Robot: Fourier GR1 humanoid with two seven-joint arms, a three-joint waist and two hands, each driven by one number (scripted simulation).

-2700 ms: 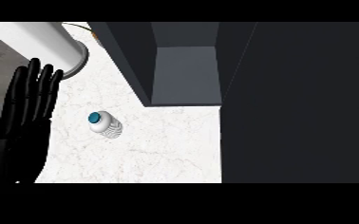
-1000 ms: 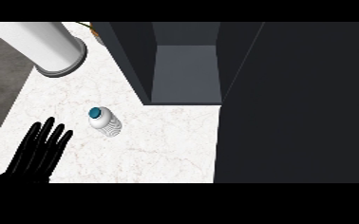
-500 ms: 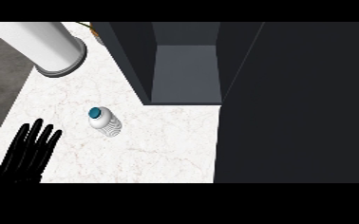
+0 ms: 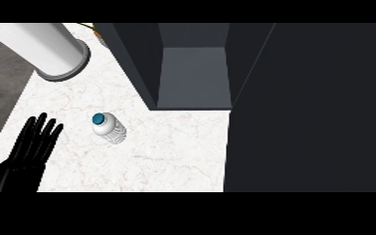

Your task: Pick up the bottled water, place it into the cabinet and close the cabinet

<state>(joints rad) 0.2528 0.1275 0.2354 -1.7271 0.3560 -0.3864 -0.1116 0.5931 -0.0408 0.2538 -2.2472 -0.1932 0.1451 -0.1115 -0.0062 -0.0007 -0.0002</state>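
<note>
Bottled water (image 4: 109,128): we see it on the white marbled tabletop (image 4: 169,154), blue cap towards the upper left and ribbed clear body running towards the lower right. From this steep view we cannot tell whether it stands or lies.

Left robot hand (image 4: 33,147): we find it at the lower left of the view, black, with fingers straight and spread, pointing up the picture. It is released and grasps nothing.

Bottle relative to hand: we place the bottled water to the right of the left robot hand, level with its fingertips. The two are near each other but apart, with bare tabletop between them.

Right robot hand: we do not see it in the head view.

Cabinet (image 4: 192,74): we see a dark grey cabinet at the upper middle, its opening showing a lighter grey inner floor. The bottled water lies outside it, below and to the left of its front lower corner, well apart from the opening.

Cabinet door (image 4: 301,109): we read the large dark panel that fills the right side of the view as the open door; it runs from the cabinet's right edge down to the lower edge of the scene.

White cylinder (image 4: 47,47): we note a large white cylinder with a grey rim at the upper left, well apart from the bottled water.
</note>
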